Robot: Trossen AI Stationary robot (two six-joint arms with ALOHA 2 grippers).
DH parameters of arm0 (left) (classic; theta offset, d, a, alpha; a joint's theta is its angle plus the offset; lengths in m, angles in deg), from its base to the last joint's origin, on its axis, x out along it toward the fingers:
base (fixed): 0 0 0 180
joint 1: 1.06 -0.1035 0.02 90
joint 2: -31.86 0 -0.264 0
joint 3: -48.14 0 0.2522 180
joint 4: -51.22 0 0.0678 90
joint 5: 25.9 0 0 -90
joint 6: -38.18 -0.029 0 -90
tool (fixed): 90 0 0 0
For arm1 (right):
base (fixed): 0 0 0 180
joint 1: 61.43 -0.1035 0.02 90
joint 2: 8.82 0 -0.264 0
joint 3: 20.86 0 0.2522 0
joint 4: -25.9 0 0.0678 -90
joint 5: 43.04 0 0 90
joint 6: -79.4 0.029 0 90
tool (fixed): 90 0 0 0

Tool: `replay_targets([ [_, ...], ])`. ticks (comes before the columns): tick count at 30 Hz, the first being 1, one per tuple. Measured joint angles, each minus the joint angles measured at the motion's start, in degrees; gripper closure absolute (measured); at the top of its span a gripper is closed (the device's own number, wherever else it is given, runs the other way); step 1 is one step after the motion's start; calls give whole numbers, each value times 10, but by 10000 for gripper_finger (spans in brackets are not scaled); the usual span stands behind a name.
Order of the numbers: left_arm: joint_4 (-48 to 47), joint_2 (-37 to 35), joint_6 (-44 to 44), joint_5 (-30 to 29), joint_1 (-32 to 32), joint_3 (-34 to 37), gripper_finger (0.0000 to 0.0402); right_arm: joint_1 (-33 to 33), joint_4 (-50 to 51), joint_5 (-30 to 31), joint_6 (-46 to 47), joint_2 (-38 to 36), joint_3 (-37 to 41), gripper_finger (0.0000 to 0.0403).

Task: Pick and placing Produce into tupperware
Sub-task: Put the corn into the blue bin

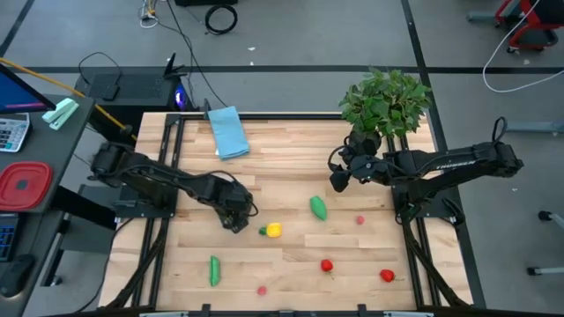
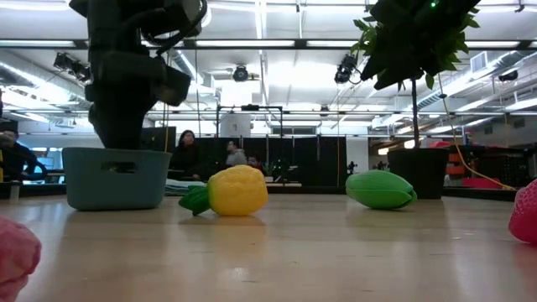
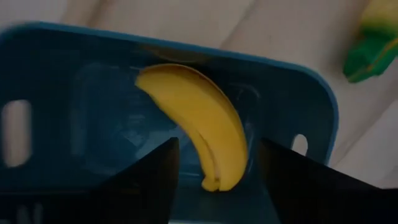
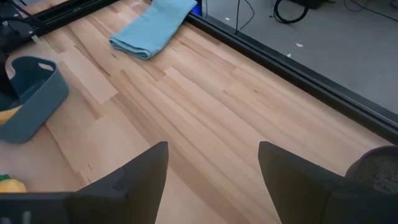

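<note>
The dark teal tupperware (image 2: 116,178) stands on the table, and the yellow banana (image 3: 199,121) lies inside it on its floor. My left gripper (image 3: 217,180) hangs open straight above the tub, one finger on each side of the banana's end, not touching it. In the high view my left gripper (image 1: 236,216) hides the tub. A yellow piece with a green stem (image 1: 272,231), a green piece (image 1: 318,208), a green pod (image 1: 214,270) and small red pieces (image 1: 327,265) lie on the table. My right gripper (image 1: 339,180) waits open near the plant.
A light blue folded cloth (image 1: 229,132) lies near the table's far edge. A potted plant (image 1: 385,101) stands at the far right corner. A red square container (image 1: 24,185) sits off the table to the left. The yellow piece and a green piece lie between the two arms.
</note>
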Motion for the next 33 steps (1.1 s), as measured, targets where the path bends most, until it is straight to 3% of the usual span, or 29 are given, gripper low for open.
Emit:
replay_targets([
  [10,-1,-133,1,51,-47,-1,208,0,0,-7,-1,0,0,143],
  [15,6,-181,-18,48,-48,-1,206,-2,1,-104,-14,0,0,143],
  [18,25,-184,-73,47,-51,-1,202,-17,1,-148,8,0,0,146],
  [24,128,-173,-158,6,-61,0,204,-66,2,-163,98,21,-1,161],
  [33,216,-175,-255,5,-100,-1,210,-98,10,-177,218,140,-1,182],
])
